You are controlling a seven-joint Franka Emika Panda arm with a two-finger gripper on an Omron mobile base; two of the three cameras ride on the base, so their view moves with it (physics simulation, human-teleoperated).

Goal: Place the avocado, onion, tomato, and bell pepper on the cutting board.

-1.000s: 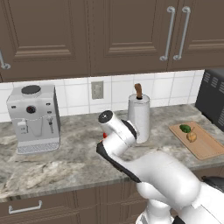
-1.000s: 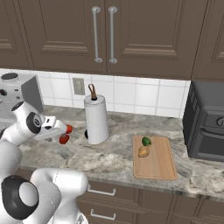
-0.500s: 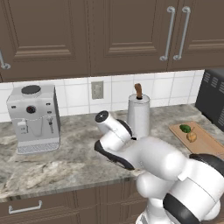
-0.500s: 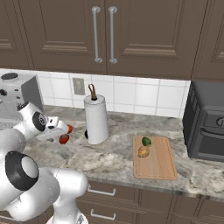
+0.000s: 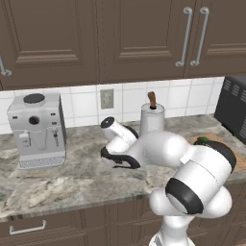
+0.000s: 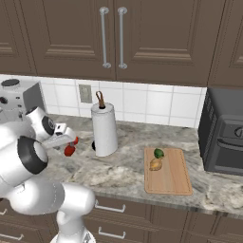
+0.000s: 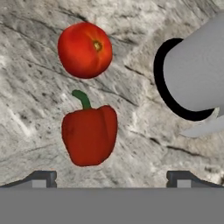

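Now fingers (image 7: 112,177) spread wide & empty over the bell pepper (image 7: 89,134) on the counter (image 7: 39,105), tomato (image 7: 85,50) just beyond, prob. lining up a grab; avocado (image 6: 159,153) & onion (image 6: 155,164) already on cutting board (image 6: 176,175).

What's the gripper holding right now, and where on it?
Nothing. The gripper is open above the counter; the bell pepper lies ahead of its fingertips, untouched.
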